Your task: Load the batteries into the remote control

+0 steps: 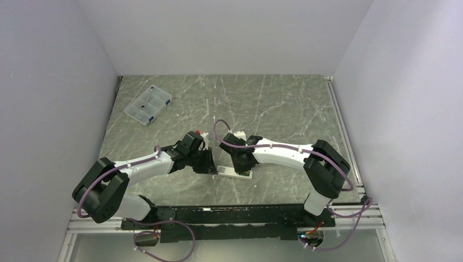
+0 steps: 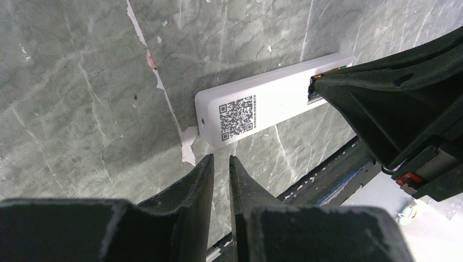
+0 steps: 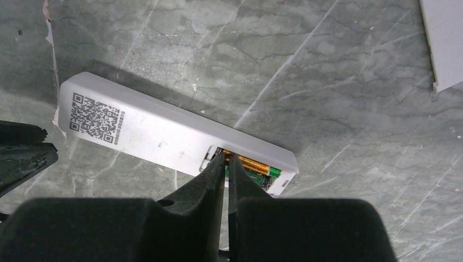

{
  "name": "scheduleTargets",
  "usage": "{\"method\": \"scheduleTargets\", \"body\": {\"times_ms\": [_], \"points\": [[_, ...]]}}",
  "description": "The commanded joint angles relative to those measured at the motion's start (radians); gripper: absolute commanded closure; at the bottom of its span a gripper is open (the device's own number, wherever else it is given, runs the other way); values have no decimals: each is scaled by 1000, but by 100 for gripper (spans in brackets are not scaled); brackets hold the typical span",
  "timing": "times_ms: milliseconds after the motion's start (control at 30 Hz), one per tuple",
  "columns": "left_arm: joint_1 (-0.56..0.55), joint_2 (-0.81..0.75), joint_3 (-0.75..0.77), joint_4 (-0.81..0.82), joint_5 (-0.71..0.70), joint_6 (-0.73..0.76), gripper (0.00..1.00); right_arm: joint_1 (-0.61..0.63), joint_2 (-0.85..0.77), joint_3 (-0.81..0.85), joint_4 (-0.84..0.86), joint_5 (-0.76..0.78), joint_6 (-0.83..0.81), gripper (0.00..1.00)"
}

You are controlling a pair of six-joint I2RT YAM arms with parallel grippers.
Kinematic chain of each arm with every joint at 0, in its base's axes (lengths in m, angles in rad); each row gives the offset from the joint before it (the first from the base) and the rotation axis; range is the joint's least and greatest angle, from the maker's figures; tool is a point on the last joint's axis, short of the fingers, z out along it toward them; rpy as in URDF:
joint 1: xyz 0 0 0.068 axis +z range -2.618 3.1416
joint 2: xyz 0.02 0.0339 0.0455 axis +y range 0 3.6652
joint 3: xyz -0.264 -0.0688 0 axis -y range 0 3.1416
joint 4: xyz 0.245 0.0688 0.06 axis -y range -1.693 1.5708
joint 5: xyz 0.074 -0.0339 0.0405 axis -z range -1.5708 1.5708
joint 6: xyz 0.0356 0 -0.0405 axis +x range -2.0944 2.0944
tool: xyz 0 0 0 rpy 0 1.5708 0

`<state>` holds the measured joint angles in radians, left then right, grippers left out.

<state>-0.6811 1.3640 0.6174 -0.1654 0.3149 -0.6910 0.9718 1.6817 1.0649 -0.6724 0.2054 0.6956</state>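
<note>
Seating looks done: right gripper [image 3: 226, 159], fingers together, tips at batteries [image 3: 254, 163] in remote control [image 3: 158, 134]; left gripper [image 2: 221, 160] closed, empty. Next: cover piece [image 3: 443, 43].

Soft, even light falls from above on the bench [image 1: 284, 103], with no glare on its marbled top. The overhead view is slightly soft, so small things lack detail. In the right wrist view the remote [image 3: 158, 134] casts a dark shadow along its far edge and its printed code is sharp. The near jaws are blurred and almost black.
</note>
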Motion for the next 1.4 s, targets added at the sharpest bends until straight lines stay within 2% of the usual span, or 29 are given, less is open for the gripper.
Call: {"method": "scheduleTargets", "body": {"times_ms": [0, 367, 533, 633, 700, 833, 1000, 1367], "points": [[-3, -12, 34, -4, -16, 22, 78, -2, -56, 38, -35, 60, -16, 89], [-4, -25, 61, -40, -32, 24, 77, -73, -150, 10, -35, 82, -95, 77], [-5, -36, 82, -68, -38, 30, 74, -123, -202, -48, 32, 50, -208, 64], [-3, -51, 96, -94, -48, 37, 70, -161, -247, -79, 70, 8, -283, 57], [-3, -60, 101, -114, -55, 38, 68, -192, -262, -84, 73, -7, -325, 56], [-4, -83, 111, -133, -56, 38, 61, -238, -260, -74, 53, -30, -400, 53], [-4, -108, 131, -167, -60, 38, 52, -280, -239, -62, 28, -63, -483, 43], [-3, -171, 146, -226, -65, 39, 39, -380, -146, -38, 10, -119, -495, 26]]}}
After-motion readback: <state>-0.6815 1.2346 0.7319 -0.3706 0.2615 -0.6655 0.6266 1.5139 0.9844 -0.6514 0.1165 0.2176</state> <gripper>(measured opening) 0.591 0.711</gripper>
